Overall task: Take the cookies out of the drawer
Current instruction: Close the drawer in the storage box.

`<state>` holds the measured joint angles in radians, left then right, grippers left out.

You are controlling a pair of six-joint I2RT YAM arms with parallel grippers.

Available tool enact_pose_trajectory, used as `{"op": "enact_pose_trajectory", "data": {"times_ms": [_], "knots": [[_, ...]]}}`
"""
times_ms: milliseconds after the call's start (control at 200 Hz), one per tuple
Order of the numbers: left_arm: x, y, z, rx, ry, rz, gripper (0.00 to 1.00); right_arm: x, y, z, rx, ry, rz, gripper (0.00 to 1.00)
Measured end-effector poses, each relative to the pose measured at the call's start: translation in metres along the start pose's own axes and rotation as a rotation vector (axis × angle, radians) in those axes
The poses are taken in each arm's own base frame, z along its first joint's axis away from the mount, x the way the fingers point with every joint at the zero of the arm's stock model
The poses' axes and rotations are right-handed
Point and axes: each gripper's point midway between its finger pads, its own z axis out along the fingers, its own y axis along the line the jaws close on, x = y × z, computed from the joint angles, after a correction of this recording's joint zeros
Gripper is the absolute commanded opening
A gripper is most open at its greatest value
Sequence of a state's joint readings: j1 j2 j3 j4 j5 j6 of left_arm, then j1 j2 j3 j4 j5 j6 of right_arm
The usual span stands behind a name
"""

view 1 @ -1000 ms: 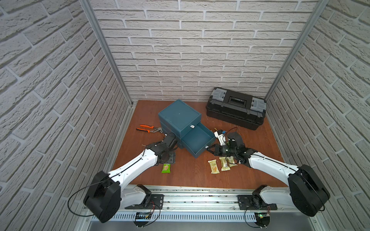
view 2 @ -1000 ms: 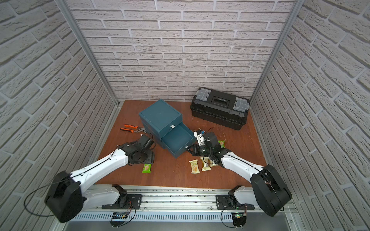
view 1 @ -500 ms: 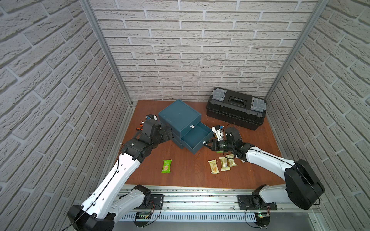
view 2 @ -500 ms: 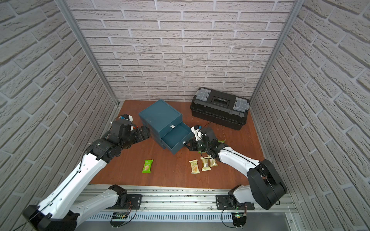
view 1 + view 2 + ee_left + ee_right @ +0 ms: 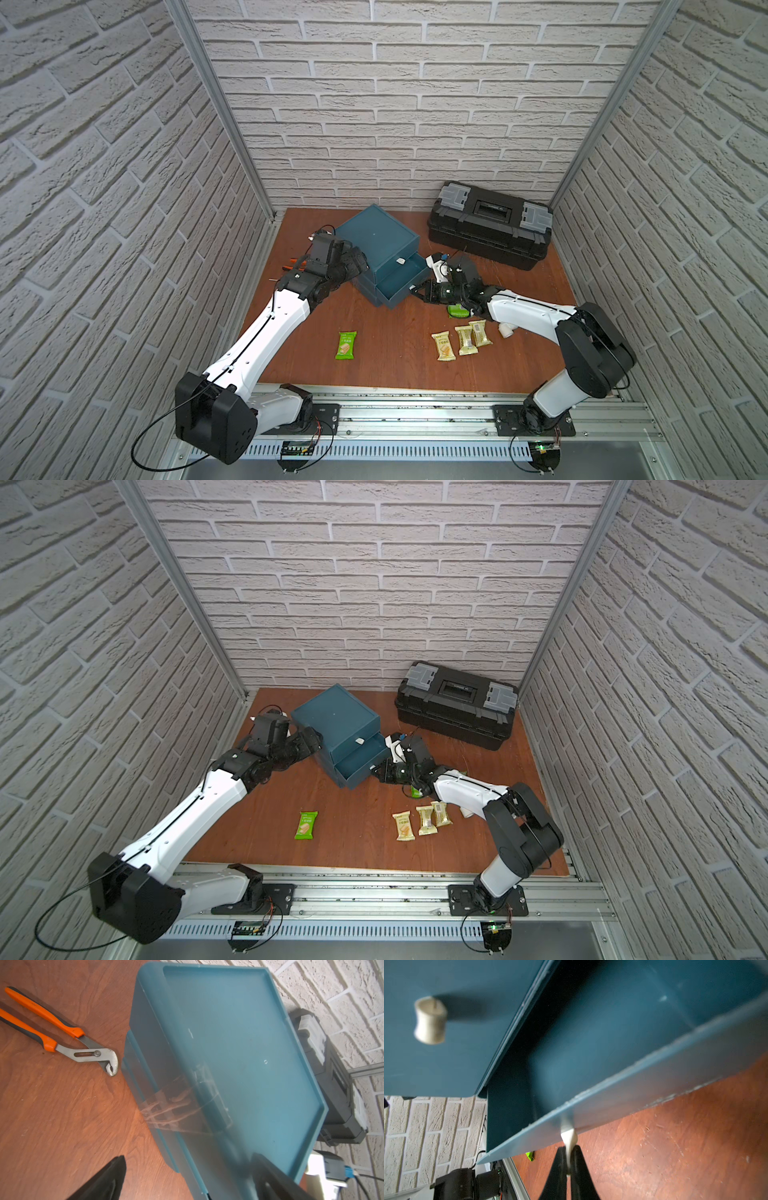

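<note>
In both top views, on the table point(image 5: 399, 370), a lone green cookie packet point(image 5: 346, 344), three gold cookie packets point(image 5: 461, 340) in a row, a second green packet point(image 5: 456, 311) partly under the right arm point(image 5: 523, 309), near the open drawer point(image 5: 399, 282). Left wrist view: left gripper point(image 5: 187, 1167) spread wide at the blue cabinet point(image 5: 239, 1043). Right wrist view: right gripper point(image 5: 568, 1159) clamped on the drawer's white knob point(image 5: 569, 1136).

No text can be read. The gold cookies point(image 5: 461, 340) near the right jaws, and a green one point(image 5: 346, 345) farther off, carry print too small to make out.
</note>
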<state>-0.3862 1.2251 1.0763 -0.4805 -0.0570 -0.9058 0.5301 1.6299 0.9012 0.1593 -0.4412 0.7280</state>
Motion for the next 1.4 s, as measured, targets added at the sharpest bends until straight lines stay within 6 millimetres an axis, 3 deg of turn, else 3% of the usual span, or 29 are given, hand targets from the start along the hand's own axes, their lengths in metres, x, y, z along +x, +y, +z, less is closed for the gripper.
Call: {"op": "enact_pose_trajectory", "data": {"times_ms": [360,885,1035,1225,1400], "knots": [[0.000,-0.003,0.004,0.015,0.007,-0.017,0.86,-0.023,0.004,0.025,-0.004,-0.071,0.031,0.09],[0.000,-0.005,0.007,0.024,0.011,-0.027,0.84,-0.039,0.004,0.046,-0.004,-0.122,0.074,0.17],[0.000,-0.005,0.008,0.025,0.013,-0.036,0.84,-0.039,0.003,0.047,0.001,-0.122,0.078,0.25],[0.000,-0.005,0.008,0.024,0.014,-0.039,0.84,-0.037,-0.002,0.046,0.025,-0.123,0.076,0.44],[0.000,-0.005,0.007,0.022,0.016,-0.042,0.87,-0.030,-0.001,0.023,0.039,-0.142,0.044,0.58]]}}
